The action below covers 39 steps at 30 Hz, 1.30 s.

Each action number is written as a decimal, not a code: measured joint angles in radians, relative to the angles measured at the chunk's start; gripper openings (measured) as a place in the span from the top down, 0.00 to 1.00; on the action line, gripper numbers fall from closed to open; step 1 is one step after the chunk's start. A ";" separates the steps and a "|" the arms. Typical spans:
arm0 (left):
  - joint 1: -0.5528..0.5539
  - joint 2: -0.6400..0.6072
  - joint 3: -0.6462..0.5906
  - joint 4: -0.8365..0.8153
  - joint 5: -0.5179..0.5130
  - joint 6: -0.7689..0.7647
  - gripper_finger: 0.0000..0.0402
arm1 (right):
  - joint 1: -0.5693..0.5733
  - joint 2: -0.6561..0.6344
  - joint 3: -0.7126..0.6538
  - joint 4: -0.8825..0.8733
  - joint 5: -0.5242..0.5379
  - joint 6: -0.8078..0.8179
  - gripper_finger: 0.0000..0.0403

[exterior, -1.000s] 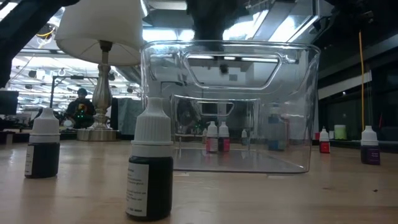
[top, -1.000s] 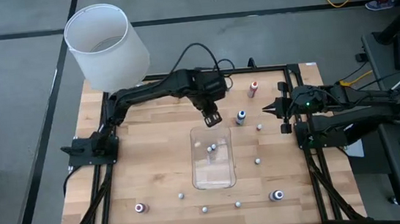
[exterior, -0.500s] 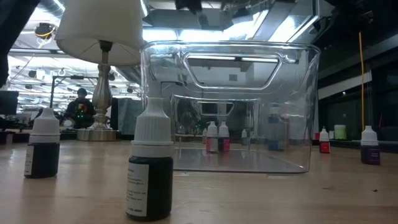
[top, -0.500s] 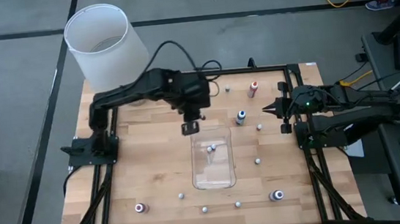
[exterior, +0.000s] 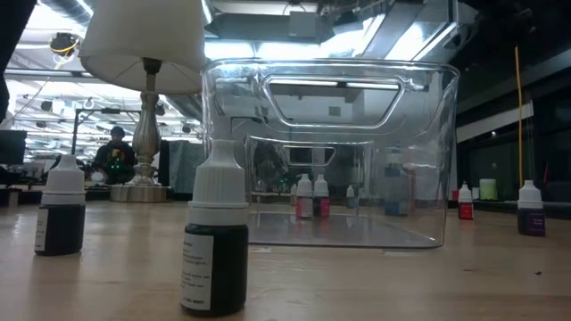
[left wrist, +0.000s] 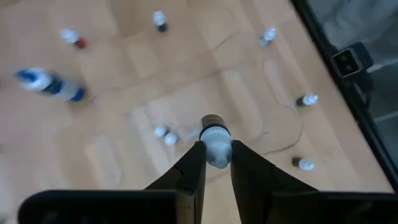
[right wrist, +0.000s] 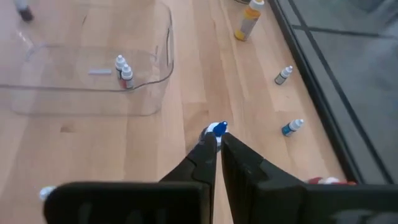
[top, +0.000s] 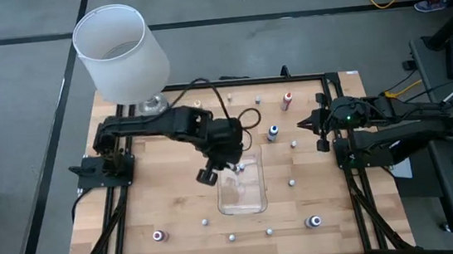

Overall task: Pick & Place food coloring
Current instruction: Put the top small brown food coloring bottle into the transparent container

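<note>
Holding two bottles (top: 238, 168): clear tray (top: 254, 198).

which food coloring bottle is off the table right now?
The one clamped cap-up in the left gripper, a pale-capped bottle held over the clear tray. Two bottles stand inside the tray; the rest sit on the table.

A blue bottle (left wrist: 51, 84) (lying sideways) shows blurred in the left wrist view.

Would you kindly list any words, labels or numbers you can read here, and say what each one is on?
None can be read.
Nearest bottle: its label carries fine print, too small to read.
Bottle beside it: no text shows.
Clear tray: no markings show.
</note>
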 joint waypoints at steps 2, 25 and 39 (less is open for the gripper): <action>0.000 -0.004 -0.077 0.055 0.020 0.025 0.85 | 0.000 0.000 0.000 -0.005 0.000 0.048 0.93; 0.046 0.055 -0.401 0.298 -0.185 -0.141 0.85 | 0.000 0.000 0.000 -0.042 0.000 0.091 0.93; 0.062 0.141 -0.401 0.303 -0.184 -0.185 0.85 | 0.000 0.000 0.000 -0.036 0.001 0.069 0.93</action>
